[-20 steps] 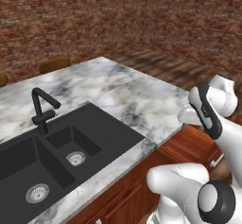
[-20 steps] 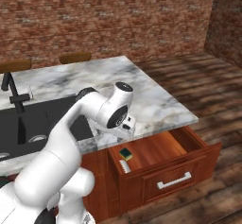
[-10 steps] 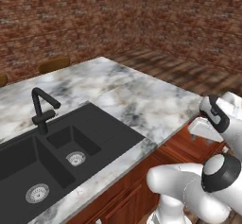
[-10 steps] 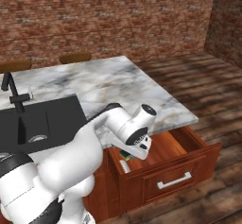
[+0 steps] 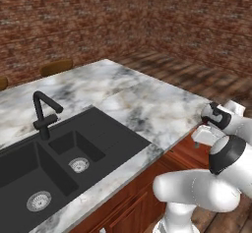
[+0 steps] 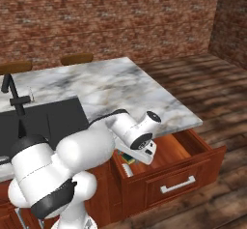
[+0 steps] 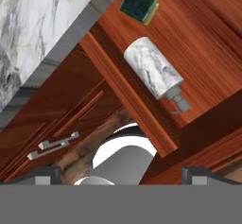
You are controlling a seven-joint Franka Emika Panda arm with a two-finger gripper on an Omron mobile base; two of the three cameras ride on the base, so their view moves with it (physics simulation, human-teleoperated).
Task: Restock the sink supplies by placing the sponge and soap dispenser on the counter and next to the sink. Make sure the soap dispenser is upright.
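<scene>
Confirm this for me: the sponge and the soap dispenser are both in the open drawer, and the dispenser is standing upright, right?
Not quite. The soap dispenser lies on its side in the open drawer, beside the sponge, as the hand view shows. Both are in the drawer.

An open wooden drawer [image 7: 208, 53] under the counter [image 6: 120, 85] carries the sponge [image 7: 138, 5] and the soap dispenser [image 7: 153, 72]. The dispenser lies on its side, near the sponge but apart
</scene>
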